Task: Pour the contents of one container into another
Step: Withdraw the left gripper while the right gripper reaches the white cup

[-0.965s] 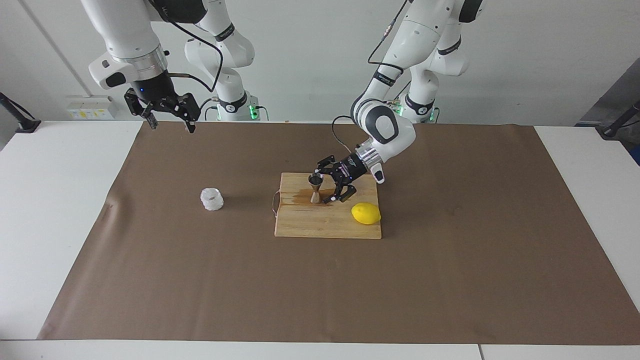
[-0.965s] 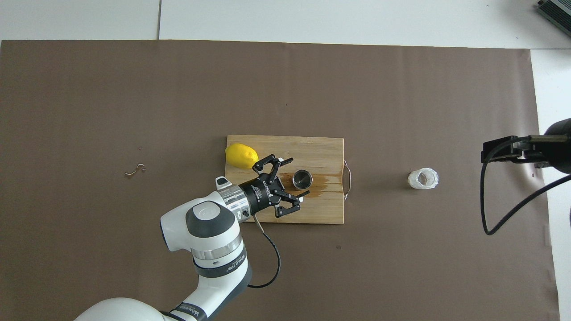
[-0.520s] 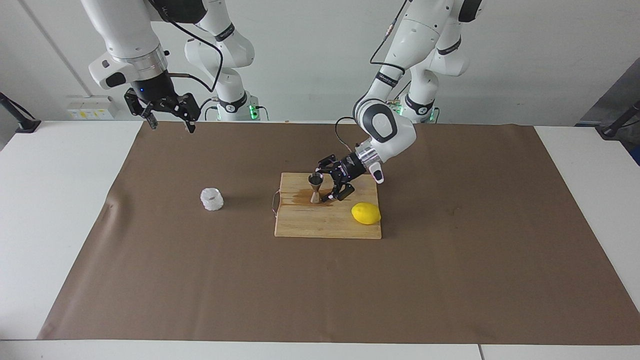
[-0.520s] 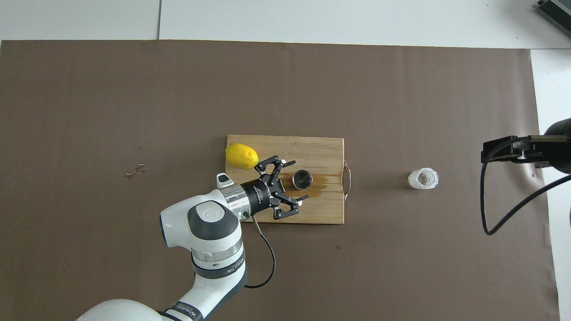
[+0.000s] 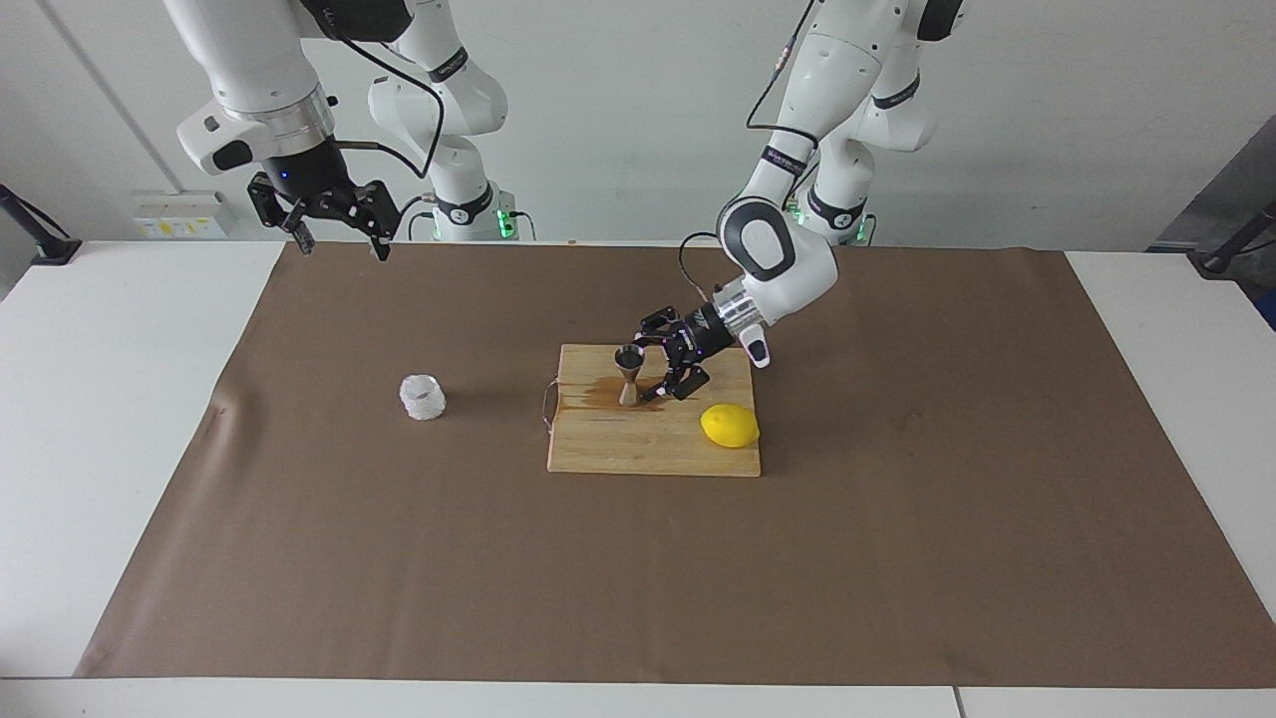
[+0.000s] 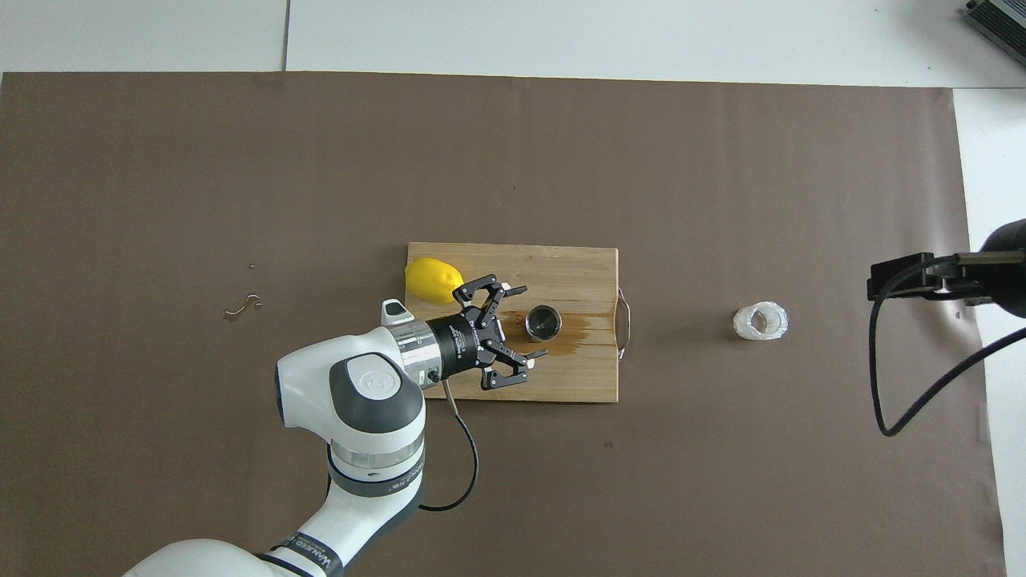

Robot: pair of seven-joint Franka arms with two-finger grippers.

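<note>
Metal jigger point(image 6: 543, 322) stands at three o'clock of the released left pincer point(image 6: 525, 324); right pincer point(image 5: 339, 244) waits, also released.

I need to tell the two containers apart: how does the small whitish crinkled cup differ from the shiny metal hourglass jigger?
The whitish crinkled translucent cup is squat; the shiny metal hourglass jigger is taller, with a narrow waist. The cup sits on the brown mat toward the right arm's end; the jigger stands on the wet wooden cutting board. Both are upright and unheld.
</note>
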